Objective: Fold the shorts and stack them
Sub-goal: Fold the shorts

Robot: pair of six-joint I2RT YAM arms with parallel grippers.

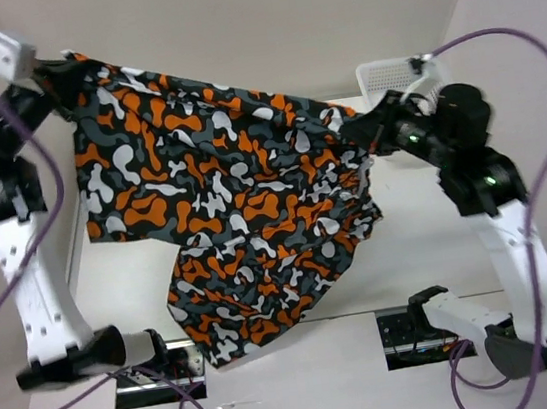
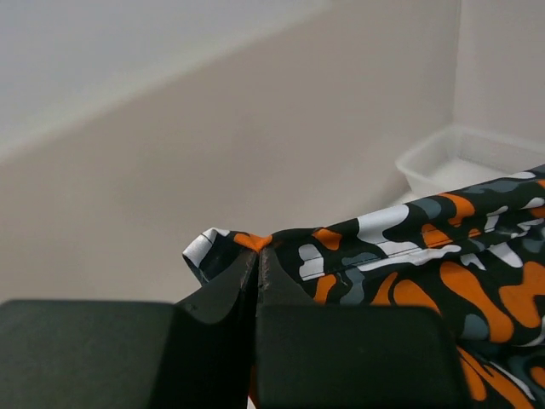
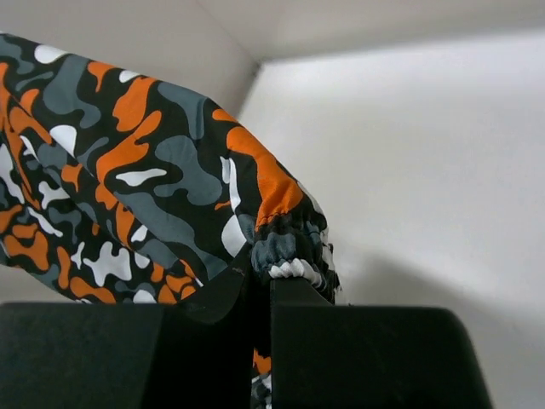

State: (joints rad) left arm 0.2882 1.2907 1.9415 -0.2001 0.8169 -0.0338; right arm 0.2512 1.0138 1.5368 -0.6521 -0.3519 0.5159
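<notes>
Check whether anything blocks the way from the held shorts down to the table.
Nothing visible does. The left gripper and right gripper hold the shorts stretched above the table; the part under the cloth is hidden. The white mesh basket stands aside, at the far right.

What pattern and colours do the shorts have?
A blotchy camouflage print in orange, black, grey and white; the shorts show best in the top external view.

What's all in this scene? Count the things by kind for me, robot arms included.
shorts: 1
white mesh basket: 1
robot arms: 2, the left arm and the right arm
Total: 4
</notes>
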